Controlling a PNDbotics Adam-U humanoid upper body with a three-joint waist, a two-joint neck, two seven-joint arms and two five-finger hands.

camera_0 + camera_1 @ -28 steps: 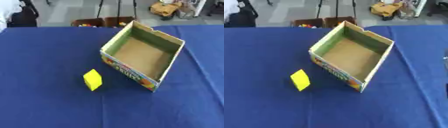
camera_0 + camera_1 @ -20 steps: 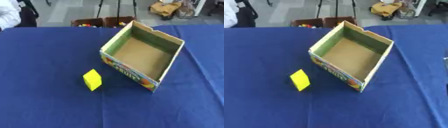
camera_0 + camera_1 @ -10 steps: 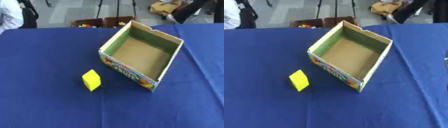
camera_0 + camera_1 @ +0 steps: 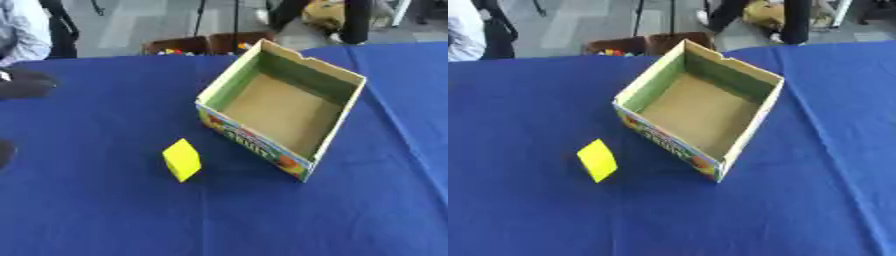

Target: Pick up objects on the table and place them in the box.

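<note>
We see an open cardboard box showing only its bare brown floor, on the blue table. A yellow block lies near its printed side, apart. A dark shape at the left edge may be the left robot hand; we cannot tell its state.

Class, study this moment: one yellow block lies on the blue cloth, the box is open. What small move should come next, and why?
Probably bring the left hand, a dark shape at the left edge, over the yellow block. The block lies untouched on the blue cloth, left of the box, which looks empty, and nothing is held yet.
</note>
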